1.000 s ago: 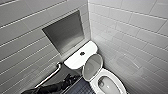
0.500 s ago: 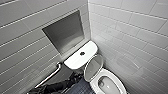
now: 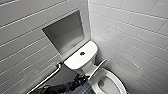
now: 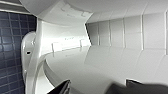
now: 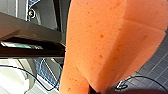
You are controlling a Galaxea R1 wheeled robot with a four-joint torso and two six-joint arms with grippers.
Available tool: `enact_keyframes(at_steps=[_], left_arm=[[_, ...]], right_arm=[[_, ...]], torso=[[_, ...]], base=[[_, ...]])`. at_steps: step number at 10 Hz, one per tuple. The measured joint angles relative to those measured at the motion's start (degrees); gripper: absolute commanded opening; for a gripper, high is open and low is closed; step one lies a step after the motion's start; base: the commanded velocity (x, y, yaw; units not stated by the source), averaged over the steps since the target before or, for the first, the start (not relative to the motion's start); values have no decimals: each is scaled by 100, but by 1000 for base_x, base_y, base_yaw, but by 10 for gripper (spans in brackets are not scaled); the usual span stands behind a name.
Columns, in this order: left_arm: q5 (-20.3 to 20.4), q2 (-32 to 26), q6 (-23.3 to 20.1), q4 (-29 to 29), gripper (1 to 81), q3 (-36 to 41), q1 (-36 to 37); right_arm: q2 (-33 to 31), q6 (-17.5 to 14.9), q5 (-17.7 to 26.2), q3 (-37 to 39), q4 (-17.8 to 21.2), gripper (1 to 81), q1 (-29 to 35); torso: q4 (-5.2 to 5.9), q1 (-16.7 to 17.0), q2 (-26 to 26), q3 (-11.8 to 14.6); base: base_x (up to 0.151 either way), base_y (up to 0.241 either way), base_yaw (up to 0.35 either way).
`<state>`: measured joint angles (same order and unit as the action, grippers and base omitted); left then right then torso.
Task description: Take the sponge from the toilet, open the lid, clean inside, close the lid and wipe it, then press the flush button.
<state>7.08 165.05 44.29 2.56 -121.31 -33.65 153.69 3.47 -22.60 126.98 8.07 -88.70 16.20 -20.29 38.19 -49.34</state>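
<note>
There it was: the right gripper (image 5: 100, 90) was clamped on the sponge (image 5: 110, 42) by one end, leaving its broad orange face free, I'd judge, for scrubbing. The lid (image 3: 99, 67) stood raised at the bowl's rear edge on the toilet (image 3: 75, 61). The left gripper (image 4: 98, 88), tips spread, sat close against it, probably steadying it.

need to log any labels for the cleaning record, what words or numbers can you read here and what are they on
No text can be read in any view.
On the toilet, faint raised marks in the left wrist view: too blurred to read.
On the flush button: no legible mark.
On the sponge: no print.
</note>
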Motion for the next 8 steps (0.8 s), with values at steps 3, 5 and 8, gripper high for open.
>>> enact_keyframes(at_steps=[3,5,8], left_arm=[[-44,-440,-49,-490,811,1084,-332],[-251,-881,-50,-1093,811,1495,-712],[-436,-1482,-52,-1890,811,1742,-1414]], right_arm=[[266,18,240,714,2,10,20],[621,18,574,1351,2,10,78],[1136,13,824,1910,-121,10,155]], torso=[[0,0,0,0],[-2,0,0,0],[-2,0,0,0]], base=[[0,0,0],[0,0,0],[0,0,0]])
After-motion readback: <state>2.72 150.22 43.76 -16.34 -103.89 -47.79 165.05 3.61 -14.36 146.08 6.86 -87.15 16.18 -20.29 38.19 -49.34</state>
